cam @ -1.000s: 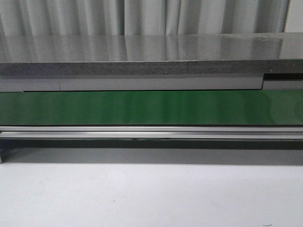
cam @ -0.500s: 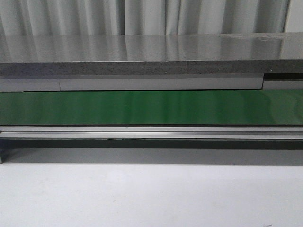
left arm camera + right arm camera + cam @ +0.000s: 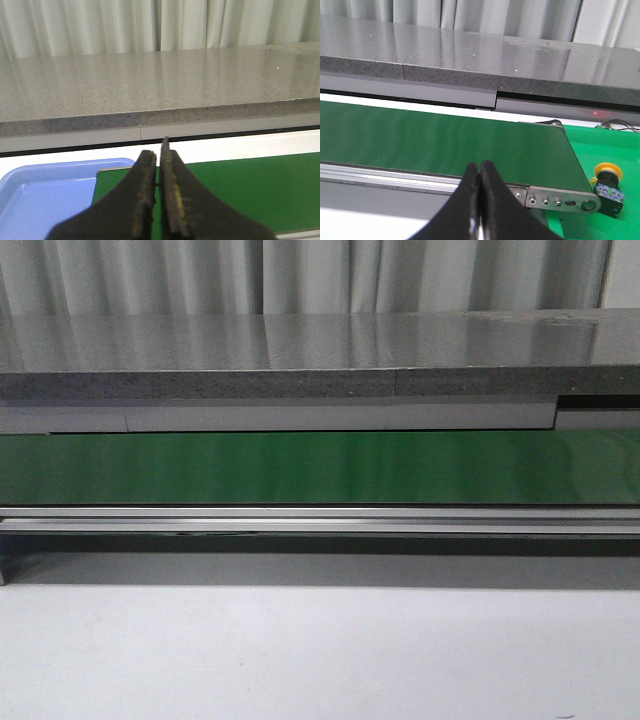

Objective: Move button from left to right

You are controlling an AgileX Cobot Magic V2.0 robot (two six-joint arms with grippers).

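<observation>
While both our grippers, left gripper [image 3: 159, 150] and right gripper [image 3: 480, 172], sit closed, empty, button [image 3: 608, 183] lies just past conveyor belt [image 3: 445, 142] end; blue tray [image 3: 45, 192] at its other end holds nothing visible.

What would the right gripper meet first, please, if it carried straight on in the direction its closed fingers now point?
Most likely the green conveyor belt: the right gripper aims over the belt's metal side rail, with the grey stone ledge beyond. Depth is unclear. The button sits well off that line.
</observation>
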